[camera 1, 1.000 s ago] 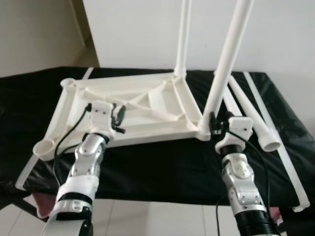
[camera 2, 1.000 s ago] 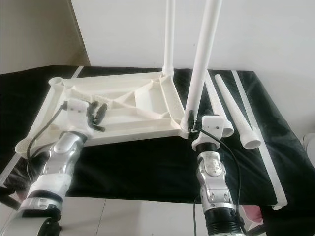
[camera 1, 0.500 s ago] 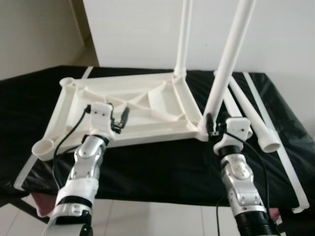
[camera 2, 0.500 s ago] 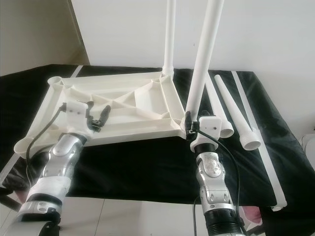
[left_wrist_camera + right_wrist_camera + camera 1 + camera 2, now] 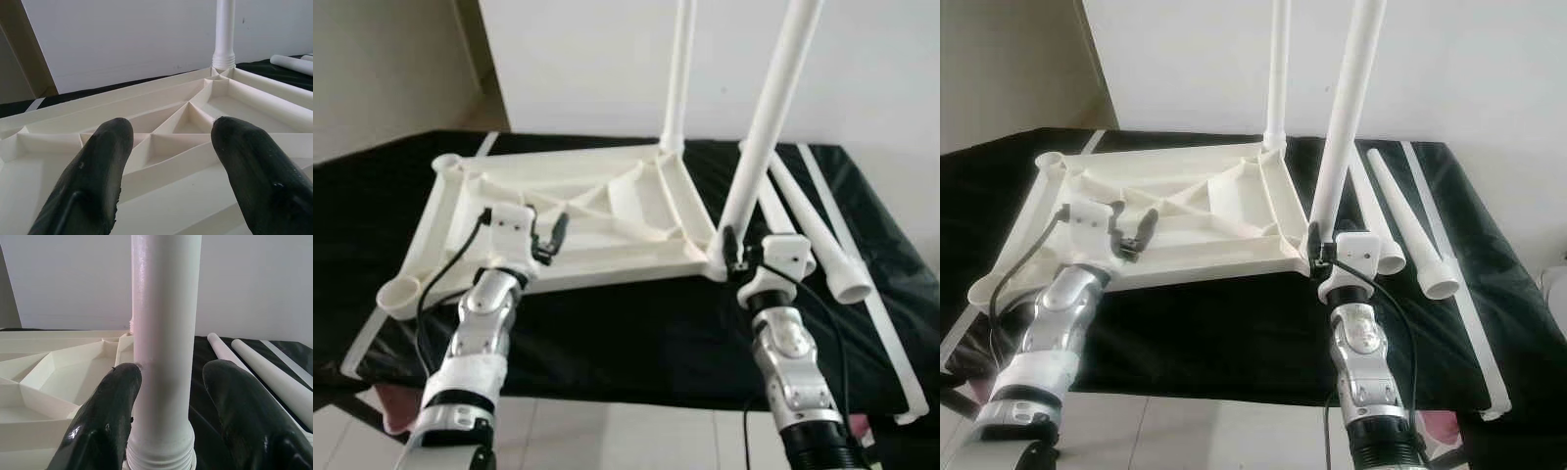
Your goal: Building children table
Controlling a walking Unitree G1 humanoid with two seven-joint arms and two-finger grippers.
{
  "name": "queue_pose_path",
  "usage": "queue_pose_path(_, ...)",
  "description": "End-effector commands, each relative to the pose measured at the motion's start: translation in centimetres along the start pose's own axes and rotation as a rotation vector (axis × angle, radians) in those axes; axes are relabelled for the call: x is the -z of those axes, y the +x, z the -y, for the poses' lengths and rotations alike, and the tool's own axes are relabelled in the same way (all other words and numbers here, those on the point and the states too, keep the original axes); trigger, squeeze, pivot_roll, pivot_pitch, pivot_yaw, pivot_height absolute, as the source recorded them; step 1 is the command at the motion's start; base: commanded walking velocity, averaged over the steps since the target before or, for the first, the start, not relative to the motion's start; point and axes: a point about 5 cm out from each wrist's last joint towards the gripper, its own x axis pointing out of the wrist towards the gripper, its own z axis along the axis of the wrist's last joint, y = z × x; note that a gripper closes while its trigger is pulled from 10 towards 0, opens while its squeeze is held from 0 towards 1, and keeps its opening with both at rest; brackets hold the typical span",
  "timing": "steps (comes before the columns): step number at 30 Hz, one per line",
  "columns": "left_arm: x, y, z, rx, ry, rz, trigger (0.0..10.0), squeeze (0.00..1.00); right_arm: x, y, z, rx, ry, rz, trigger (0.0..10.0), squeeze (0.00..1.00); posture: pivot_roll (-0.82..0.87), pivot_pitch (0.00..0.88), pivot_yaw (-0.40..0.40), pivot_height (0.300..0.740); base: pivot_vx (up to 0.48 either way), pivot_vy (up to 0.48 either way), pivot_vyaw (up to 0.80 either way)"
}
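A white plastic tabletop (image 5: 607, 196) lies upside down on a black cloth. Two white legs stand upright in its sockets: one at the far right corner (image 5: 677, 78), one at the near right corner (image 5: 769, 117). My right gripper (image 5: 732, 250) is at the base of the near leg (image 5: 164, 333). It is open: one finger (image 5: 117, 396) touches the leg, the other (image 5: 234, 401) stands a little apart from it. My left gripper (image 5: 551, 240) hovers open above the ribbed underside (image 5: 166, 132) near the front left, holding nothing.
Two loose white legs (image 5: 822, 240) lie side by side on the cloth to the right of the tabletop. A long white strip (image 5: 881, 313) runs along the cloth's right edge. A white wall stands behind, and tiled floor shows below the front edge.
My left gripper has shifted slightly over the tabletop's underside. My right gripper stays at the base of the near leg.
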Motion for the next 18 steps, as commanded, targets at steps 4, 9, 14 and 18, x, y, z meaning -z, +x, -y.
queue_pose_path(4, -0.36, 0.07, -0.38, -0.052, 0.028, 0.008, 10.0, 1.00, -0.07, 0.16, -0.05, -0.002, 0.006, 0.004, 10.0, 0.00, -0.09, 0.043, 0.000, 0.740, 0.000, 0.000, 0.00)
queue_pose_path(9, -0.34, 0.01, -0.36, -0.055, 0.037, 0.004, 10.0, 0.00, -0.11, 0.17, -0.12, -0.005, 0.008, 0.005, 10.0, 0.00, -0.09, 0.044, -0.003, 0.740, 0.000, 0.000, 0.00)
queue_pose_path(14, -0.53, -0.03, -0.45, -0.054, 0.013, 0.018, 10.0, 0.18, -0.14, 0.22, -0.07, -0.003, 0.008, 0.006, 10.0, 0.00, -0.08, 0.049, -0.006, 0.740, 0.000, 0.000, 0.00)
queue_pose_path(18, -1.12, -0.11, -0.66, -0.065, -0.019, 0.068, 10.0, 1.00, -0.15, 0.17, -0.06, -0.003, 0.009, 0.006, 10.0, 0.00, -0.08, 0.053, -0.005, 0.740, 0.000, 0.000, 0.00)
